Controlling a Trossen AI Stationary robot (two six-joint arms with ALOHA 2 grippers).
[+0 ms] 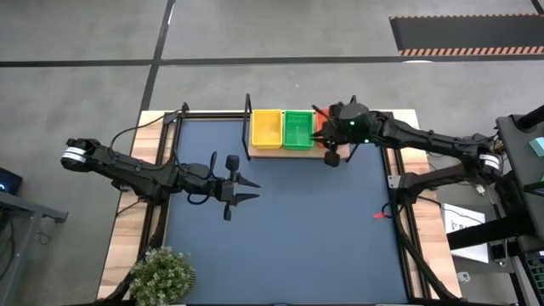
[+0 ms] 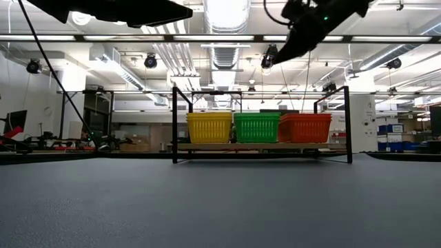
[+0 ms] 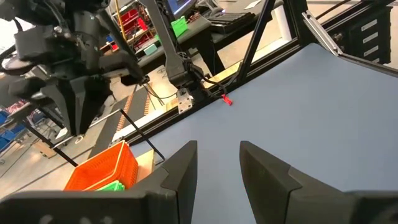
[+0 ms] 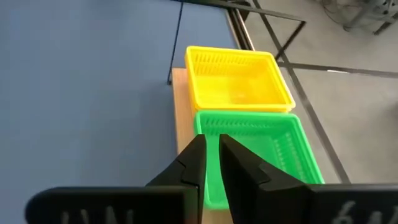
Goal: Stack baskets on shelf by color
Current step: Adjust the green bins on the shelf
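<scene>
on shelf (image 2: 262, 146): yel, grn, red baskets (image 2: 256, 127)

Wooden shelf (image 2: 262, 146) on the blue table (image 1: 280, 221) carries three basket stacks (image 2: 256, 127).

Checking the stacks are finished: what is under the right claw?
The red-orange basket stack sits on the shelf beneath the right claw. From above, the arm covers most of it, so its inside cannot be seen.

Right gripper (image 1: 333, 158) hovers above the shelf's (image 1: 289, 151) right end, fingers nearly together, empty. Left gripper (image 1: 252, 189) waits well short of shelf, fingers parted.
</scene>
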